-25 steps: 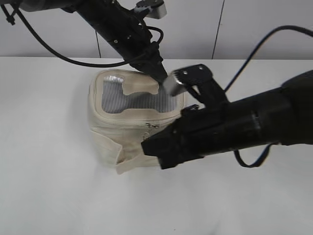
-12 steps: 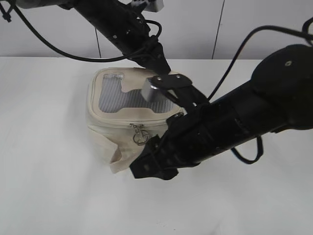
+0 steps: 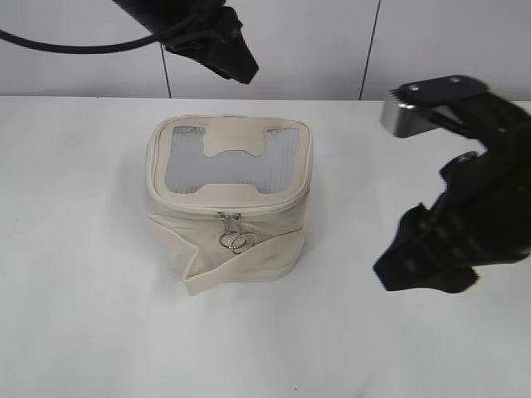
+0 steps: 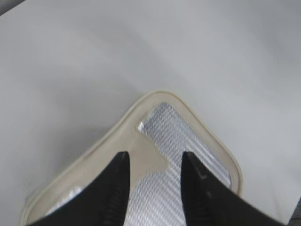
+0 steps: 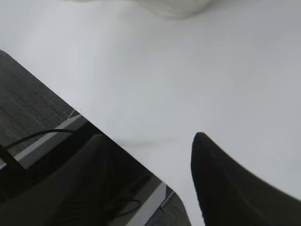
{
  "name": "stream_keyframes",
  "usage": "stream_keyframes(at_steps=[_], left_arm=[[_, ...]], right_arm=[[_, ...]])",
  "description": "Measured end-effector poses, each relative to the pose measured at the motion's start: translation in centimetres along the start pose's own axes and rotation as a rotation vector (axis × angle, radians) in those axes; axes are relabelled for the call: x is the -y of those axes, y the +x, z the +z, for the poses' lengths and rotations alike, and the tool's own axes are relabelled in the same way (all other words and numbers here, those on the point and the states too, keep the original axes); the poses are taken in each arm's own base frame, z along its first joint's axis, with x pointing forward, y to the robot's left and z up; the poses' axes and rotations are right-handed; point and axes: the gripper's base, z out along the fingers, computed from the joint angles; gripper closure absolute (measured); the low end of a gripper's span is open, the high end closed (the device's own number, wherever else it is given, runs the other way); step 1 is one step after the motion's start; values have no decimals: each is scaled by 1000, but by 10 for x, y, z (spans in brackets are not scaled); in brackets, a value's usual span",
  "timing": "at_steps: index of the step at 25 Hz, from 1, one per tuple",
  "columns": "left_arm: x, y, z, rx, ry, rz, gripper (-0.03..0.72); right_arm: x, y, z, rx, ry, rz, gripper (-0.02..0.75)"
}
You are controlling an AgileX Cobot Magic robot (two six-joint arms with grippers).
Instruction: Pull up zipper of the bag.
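The cream bag [image 3: 228,203] stands mid-table with its grey mesh top and H-shaped patch [image 3: 234,157] facing up. The zipper [image 3: 274,206] runs round the top panel edge, and its two silver ring pulls [image 3: 235,241] hang at the front face above the wide strap [image 3: 249,261]. My left gripper [image 3: 239,68] is open and empty, raised above and behind the bag. In the left wrist view it [image 4: 155,157] hovers over the mesh top [image 4: 188,141]. My right gripper [image 3: 402,272] is open and empty, well right of the bag, and hangs [image 5: 148,141] over the table top.
The white table [image 3: 83,315] reaches a white wall at the back. In the right wrist view the table's front edge [image 5: 117,136] crosses diagonally, with dark floor and a cable below it. A corner of the bag [image 5: 174,5] shows at the top.
My right arm has pulled away from the bag's front to the right. My left gripper has lifted off the bag's top, up and back. The bag now stands unobstructed.
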Motion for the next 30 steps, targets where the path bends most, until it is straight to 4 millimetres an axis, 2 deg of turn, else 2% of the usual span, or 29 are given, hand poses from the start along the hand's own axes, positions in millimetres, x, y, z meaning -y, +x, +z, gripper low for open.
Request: stream_keyframes(at_steps=[2, 5, 8, 11, 13, 16, 19, 21, 24, 27, 30], left_arm=[[15, 14, -32, 29, -49, -8, 409], [41, 47, -83, 103, -133, -33, 409], [72, 95, -134, 182, -205, -62, 409], [101, 152, -180, 259, -280, -76, 409], [123, 197, -209, 325, -322, -82, 409], [140, 254, -224, 368, -362, -110, 412], [146, 304, -219, 401, -403, -101, 433], [149, 329, -214, 447, -419, -87, 442], [150, 345, -211, 483, -435, -75, 447], [146, 342, -206, 489, -439, -79, 456], [145, 342, -204, 488, -446, -85, 461]], right_arm=[[-1, 9, -21, 6, 33, -8, 285], [-6, 27, -53, 25, 50, -28, 283], [-9, 55, -75, 36, 54, -45, 283], [-9, 93, -94, 72, 85, -59, 285], [-7, 115, -99, 78, 114, -70, 285], [-7, 146, -112, 169, 123, -90, 285], [-8, 173, -121, 290, 127, -110, 285], [-6, 190, -123, 368, 142, -126, 285], [-4, 208, -128, 478, 160, -145, 285], [-4, 218, -132, 576, 167, -158, 285], [-4, 219, -132, 604, 171, -161, 285]])
